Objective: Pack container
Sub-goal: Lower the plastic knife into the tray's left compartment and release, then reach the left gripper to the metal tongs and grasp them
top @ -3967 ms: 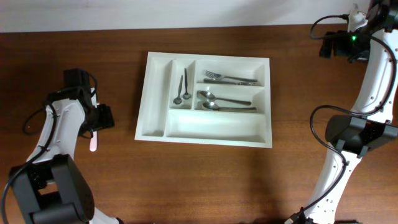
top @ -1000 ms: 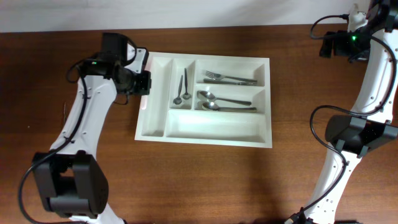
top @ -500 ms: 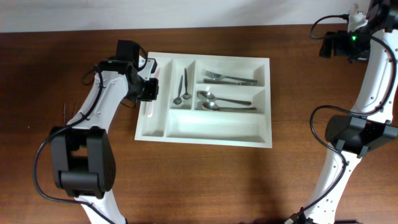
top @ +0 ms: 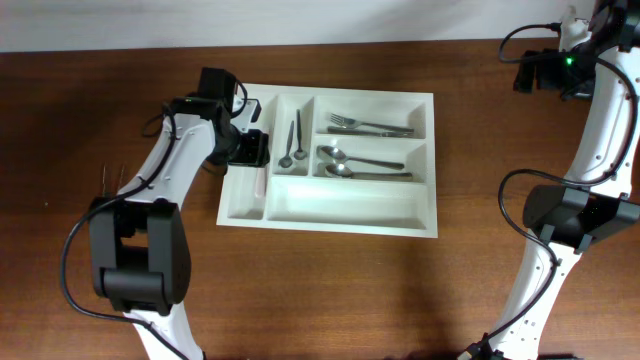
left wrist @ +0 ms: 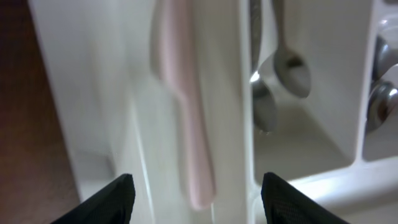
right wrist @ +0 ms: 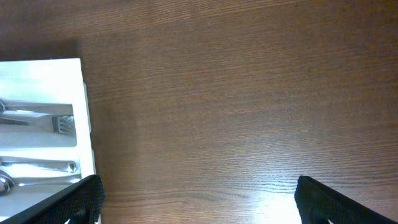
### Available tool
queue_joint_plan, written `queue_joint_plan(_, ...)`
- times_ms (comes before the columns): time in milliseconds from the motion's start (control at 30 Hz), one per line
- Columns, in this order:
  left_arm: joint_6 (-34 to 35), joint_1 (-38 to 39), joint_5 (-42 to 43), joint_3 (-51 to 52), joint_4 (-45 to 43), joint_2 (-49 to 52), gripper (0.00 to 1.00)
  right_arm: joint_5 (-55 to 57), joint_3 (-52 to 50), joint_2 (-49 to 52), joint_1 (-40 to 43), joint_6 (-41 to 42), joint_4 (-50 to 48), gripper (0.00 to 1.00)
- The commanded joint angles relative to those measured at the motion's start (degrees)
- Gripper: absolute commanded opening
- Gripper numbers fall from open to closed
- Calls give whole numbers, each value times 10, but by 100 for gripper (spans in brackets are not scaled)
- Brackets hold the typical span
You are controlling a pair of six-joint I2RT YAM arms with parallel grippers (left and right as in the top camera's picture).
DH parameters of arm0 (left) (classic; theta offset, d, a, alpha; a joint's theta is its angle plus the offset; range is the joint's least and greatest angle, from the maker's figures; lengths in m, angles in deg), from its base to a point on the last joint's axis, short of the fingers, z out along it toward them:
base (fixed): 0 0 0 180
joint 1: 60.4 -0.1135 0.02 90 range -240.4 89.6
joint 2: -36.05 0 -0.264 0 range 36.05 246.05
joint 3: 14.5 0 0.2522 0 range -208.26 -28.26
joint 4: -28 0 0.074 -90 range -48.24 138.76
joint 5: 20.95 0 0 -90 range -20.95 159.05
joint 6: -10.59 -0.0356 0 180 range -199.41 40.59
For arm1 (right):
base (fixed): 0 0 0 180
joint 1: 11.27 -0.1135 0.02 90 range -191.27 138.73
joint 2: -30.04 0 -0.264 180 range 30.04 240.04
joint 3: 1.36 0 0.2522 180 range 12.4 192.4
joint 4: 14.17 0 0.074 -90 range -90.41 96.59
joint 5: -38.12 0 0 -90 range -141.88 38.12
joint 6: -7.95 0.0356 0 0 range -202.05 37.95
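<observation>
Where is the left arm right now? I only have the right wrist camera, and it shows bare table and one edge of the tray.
Observer: The left gripper hangs over the leftmost narrow compartment of the container.
Operator: Is it holding anything?
Observer: No. Its jaws stand open, and a pink utensil lies in that compartment between them, touching neither finger.
Operator: What is in the next narrow slot?
Observer: Two small spoons, lying lengthwise side by side.
</observation>
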Motion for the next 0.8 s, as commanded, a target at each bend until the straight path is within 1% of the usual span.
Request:
queue_joint_plan(0,-5,-39,-15,-34,34,-20,70,5,9,-14,3,5,3,99)
queue_joint_plan(133,-6,-101,-89,-65,84,-51,72,5,9,-14,3,5,3,99)
queue_joint_plan(267,-47,-167,-147,-71,117,-86,72,5,9,-14,3,5,3,99)
queue_joint_plan(367,-49,-224,-191,-71,151,-102,72,5,9,-14,3,5,3,99)
queue_joint_plan(400,-51,-259,-191,-71,168,-103,72,5,9,-14,3,5,3,99)
queue_joint_plan(500,-51,-301,-191,-65,182,-103,72,5,9,-14,3,5,3,99)
queue_joint_plan(700,-51,-346,-178,-47,180,-103,72,5,9,-14,3,5,3,99)
queue_joint_plan(767,-66,-355,-179,-24,165,-103,72,5,9,-14,3,5,3,99)
